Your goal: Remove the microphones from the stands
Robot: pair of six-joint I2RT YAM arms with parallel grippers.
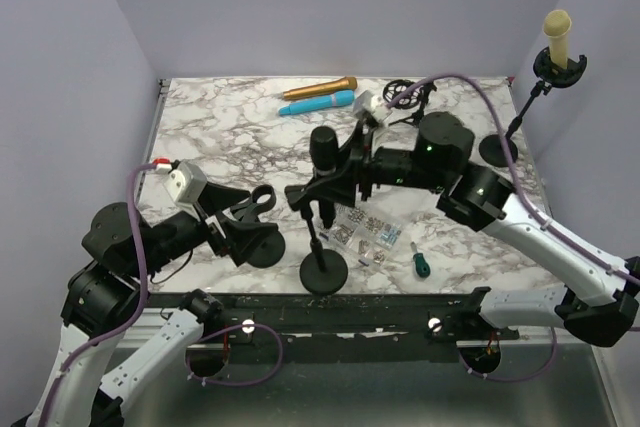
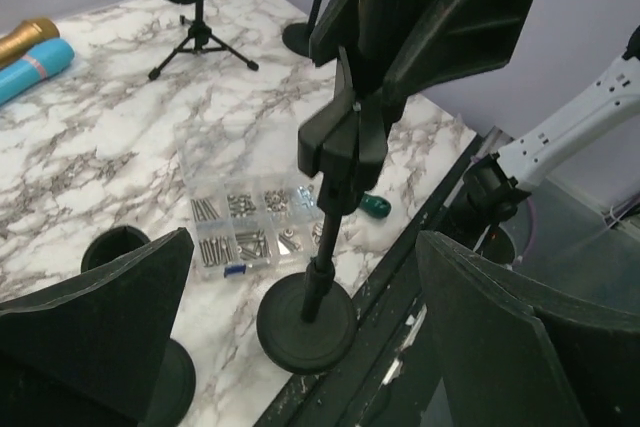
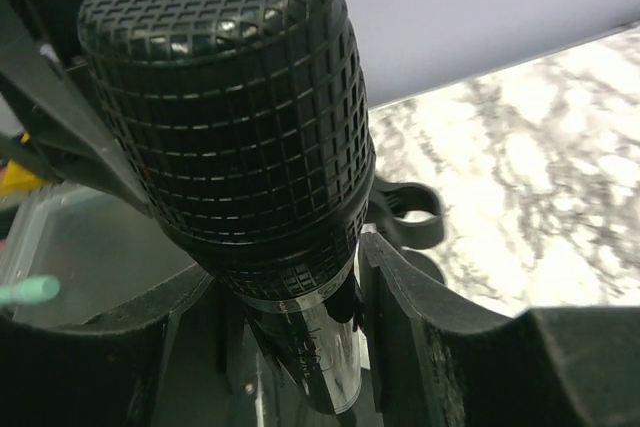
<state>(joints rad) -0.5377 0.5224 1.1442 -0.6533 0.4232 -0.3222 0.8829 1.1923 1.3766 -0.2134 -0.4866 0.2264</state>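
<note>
A black microphone (image 1: pixel 323 146) with a gridded head (image 3: pixel 220 107) stands upright over the stand (image 1: pixel 323 269). Its lower end meets the stand's clip (image 2: pixel 340 147); I cannot tell if it still sits in it. My right gripper (image 1: pixel 336 171) is shut on the microphone's body just under the head, one finger (image 3: pixel 405 297) on each side. The stand's pole runs down to a round base (image 2: pixel 305 322) near the table's front edge. My left gripper (image 1: pixel 255 219) is open wide to the left of the stand, its fingers (image 2: pixel 100 317) empty and apart from the pole.
A small black stand with an empty clip (image 1: pixel 262 195) sits by the left gripper. A clear box of screws (image 1: pixel 365 232) and a green screwdriver (image 1: pixel 420 264) lie right of the stand. Gold (image 1: pixel 320 88) and blue (image 1: pixel 318 102) microphones, a tripod mount (image 1: pixel 405 97) and a cream microphone (image 1: pixel 558 39) stand farther back.
</note>
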